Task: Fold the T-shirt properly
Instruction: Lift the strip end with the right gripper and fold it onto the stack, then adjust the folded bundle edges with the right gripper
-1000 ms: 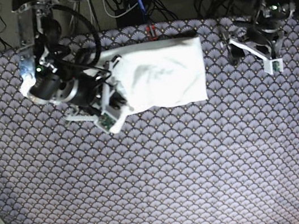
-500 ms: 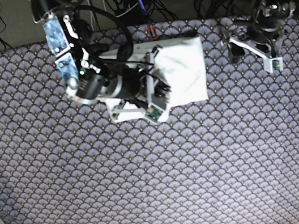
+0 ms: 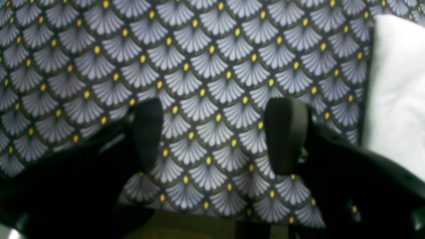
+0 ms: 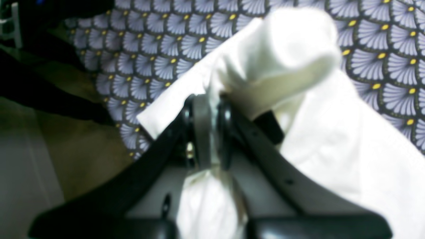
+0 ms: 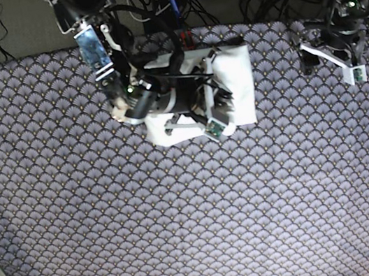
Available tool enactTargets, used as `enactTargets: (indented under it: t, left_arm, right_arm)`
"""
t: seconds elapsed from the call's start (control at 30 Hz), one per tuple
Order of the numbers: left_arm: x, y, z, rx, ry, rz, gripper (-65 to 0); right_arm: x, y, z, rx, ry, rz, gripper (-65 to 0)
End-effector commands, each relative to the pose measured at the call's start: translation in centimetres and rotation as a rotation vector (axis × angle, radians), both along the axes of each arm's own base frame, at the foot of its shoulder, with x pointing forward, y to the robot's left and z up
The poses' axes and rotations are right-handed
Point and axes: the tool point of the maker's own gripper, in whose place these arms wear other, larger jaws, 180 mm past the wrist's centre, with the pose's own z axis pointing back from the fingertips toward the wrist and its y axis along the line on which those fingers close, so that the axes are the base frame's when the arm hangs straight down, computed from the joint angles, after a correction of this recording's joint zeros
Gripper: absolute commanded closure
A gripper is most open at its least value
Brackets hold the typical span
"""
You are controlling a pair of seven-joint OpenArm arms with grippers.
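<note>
The jaws of the right gripper (image 4: 209, 109) were clenched on a fold of the T-shirt (image 4: 332, 149), with white cloth bunched between the two pads and a rounded roll of fabric standing just above them in the right wrist view. In the base view that right gripper (image 5: 216, 108) sat over the T-shirt (image 5: 237, 72), its arm covering most of the garment's left half. The T-shirt lay folded into a compact white block near the far edge of the counter (image 5: 183, 216), roughly at the middle of that edge, with only plain white cloth showing and no print visible. Its right side lay flat with a straight edge, while its lower left corner poked out from under the arm.

Further right, the jaws of the left gripper (image 5: 330, 57) were released and held nothing. It hung near the far right corner of the counter, well apart from the T-shirt. In the left wrist view the two dark fingers (image 3: 285, 132) of the left gripper (image 3: 215, 132) stood wide apart above the fan-patterned cloth of the counter (image 3: 199, 66), with only that pattern between them, and a strip of the white T-shirt (image 3: 395, 93) showed at the right edge of that view.
</note>
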Motion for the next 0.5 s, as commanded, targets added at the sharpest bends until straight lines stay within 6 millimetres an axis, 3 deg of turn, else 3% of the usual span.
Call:
enactTargets:
  t: [0.0,0.2,0.47]
  left_arm:
    - [0.7,0.2,1.1,0.011,-0.043,-0.007,-46.7]
    - [0.8,0.0,1.1,0.007,-0.044,-0.008,-46.7]
    - [0.8,0.0,1.1,0.007,-0.044,-0.008,-46.7]
  right_arm:
    - [0.9,1.3,2.2,0.071,-0.044,-0.004,0.0]
    - [1.7,1.4,2.5,0.066,-0.055,-0.001,0.0]
    - [1.6,1.5,0.7,0.04,-0.004,0.008,0.0]
